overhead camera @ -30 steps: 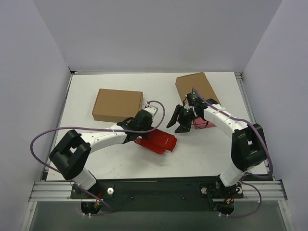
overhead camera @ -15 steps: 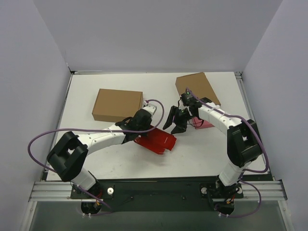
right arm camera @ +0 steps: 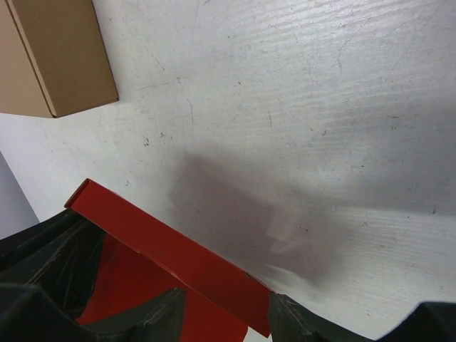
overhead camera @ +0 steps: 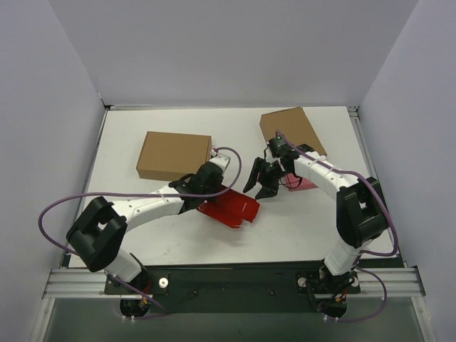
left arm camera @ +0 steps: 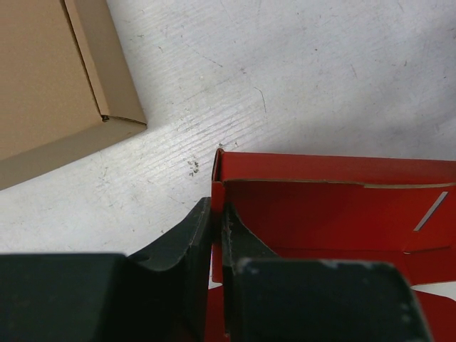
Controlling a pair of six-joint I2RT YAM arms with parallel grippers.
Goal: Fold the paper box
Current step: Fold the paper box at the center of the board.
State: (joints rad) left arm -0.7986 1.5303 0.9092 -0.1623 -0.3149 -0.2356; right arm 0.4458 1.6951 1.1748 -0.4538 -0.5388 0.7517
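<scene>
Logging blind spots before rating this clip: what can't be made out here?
Left wrist view: the paper box beyond the left gripper, cut off by the right and bottom edges.
Top view: pink box, mostly covered by the right arm.
Right wrist view: whether the right gripper touches the box; its fingertips are right by the box's edge.

A fixed camera sat high above and behind two arms, looking down on the whole white table, with the arm bases at the near edge. The left wrist camera looked very closely along the left gripper at the red box. The right wrist camera looked just as closely past the right gripper, down at the table. All three views shared that red box. Each wrist view caught a brown box corner at upper left.
</scene>
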